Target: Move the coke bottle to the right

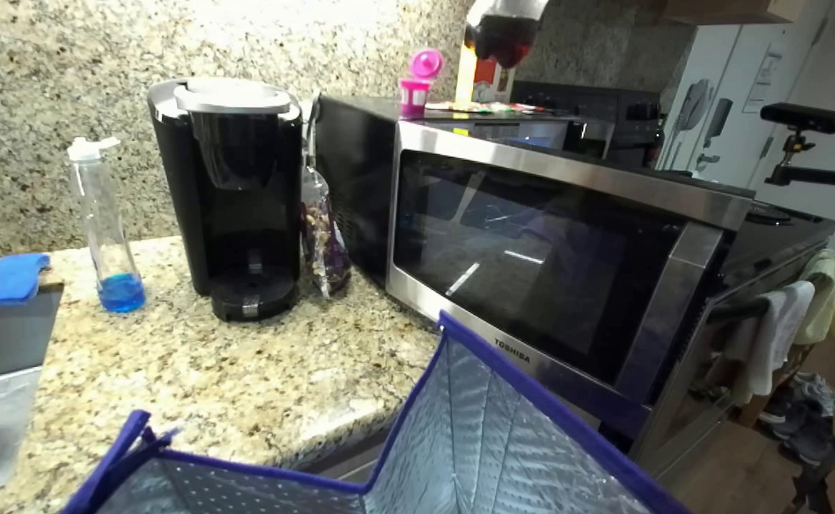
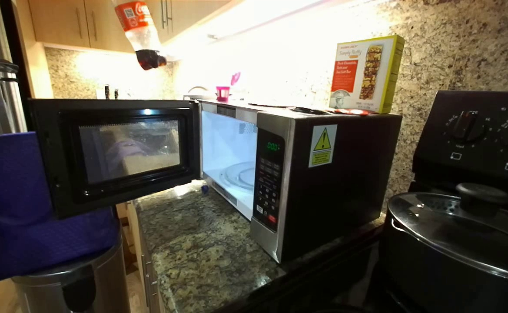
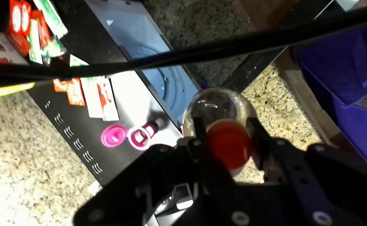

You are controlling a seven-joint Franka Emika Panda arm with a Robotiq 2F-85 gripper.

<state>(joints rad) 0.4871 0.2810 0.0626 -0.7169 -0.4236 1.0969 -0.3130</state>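
The coke bottle (image 2: 143,38) is grasped near its red cap (image 3: 229,146) by the gripper (image 3: 227,125) and held in the air, tilted, higher than the microwave (image 2: 338,187), with dark cola (image 2: 147,60) gathered at its lower end. The microwave, its door (image 2: 130,150) open, is set on the worktop (image 2: 193,256); a snack box (image 2: 362,76) is carried on top.

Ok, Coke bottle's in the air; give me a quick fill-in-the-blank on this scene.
The gripper holds the Coca-Cola bottle, whose cap is ____.
The microwave door stands wide ____.
Beside the coffee maker, the tall clear bottle holds ____ liquid.
The snack bar box reads "Simply ____".

Missing words: red; open; blue; Nutty.
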